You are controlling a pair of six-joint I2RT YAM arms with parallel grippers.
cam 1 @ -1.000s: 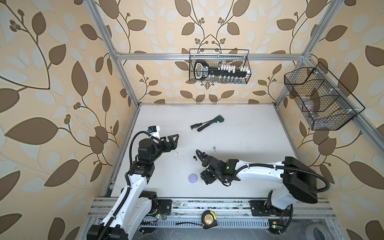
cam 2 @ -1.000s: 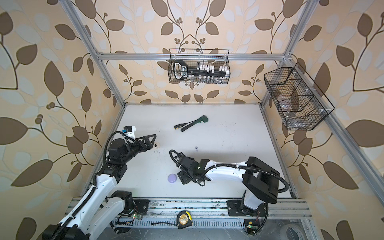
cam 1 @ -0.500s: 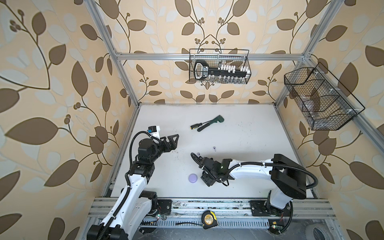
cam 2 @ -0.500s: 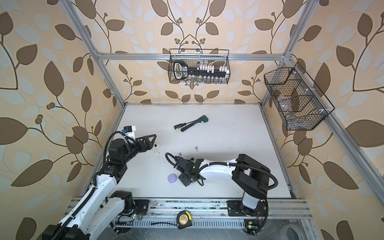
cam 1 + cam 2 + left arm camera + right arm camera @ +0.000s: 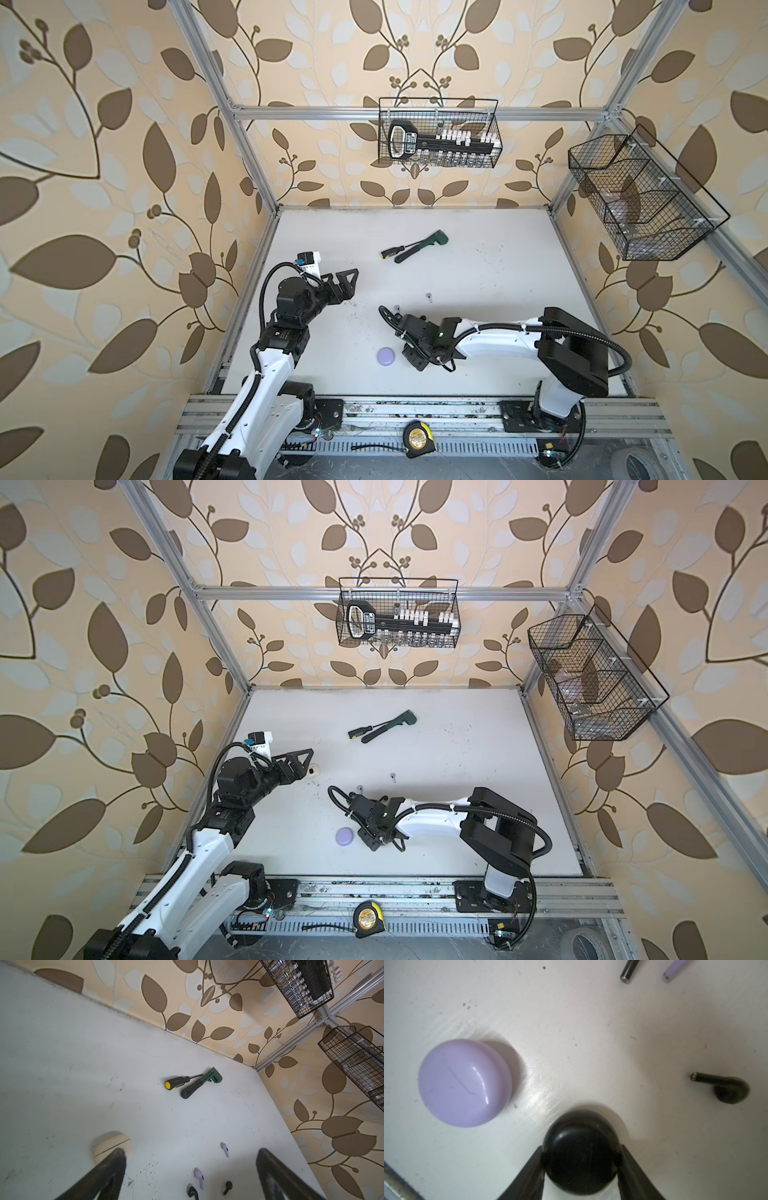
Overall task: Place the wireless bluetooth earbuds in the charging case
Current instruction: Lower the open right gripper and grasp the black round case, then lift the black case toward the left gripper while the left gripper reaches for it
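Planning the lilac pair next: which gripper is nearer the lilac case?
Right. The right gripper, closed on the black case, is beside the lilac case; the left gripper is far off, near the cream case.

The right wrist view's edge is cropping a black stem (image 5: pixel 629 970) and a lilac stem (image 5: pixel 675 969), hiding their buds. In the left wrist view, a blurred finger (image 5: pixel 108 1169) of the left pincer (image 5: pixel 191 1150) is covering part of the cream case (image 5: pixel 112 1142). Lower centre in both top views, the right arm (image 5: pixel 498 345) is hiding the black case (image 5: pixel 581 1147).
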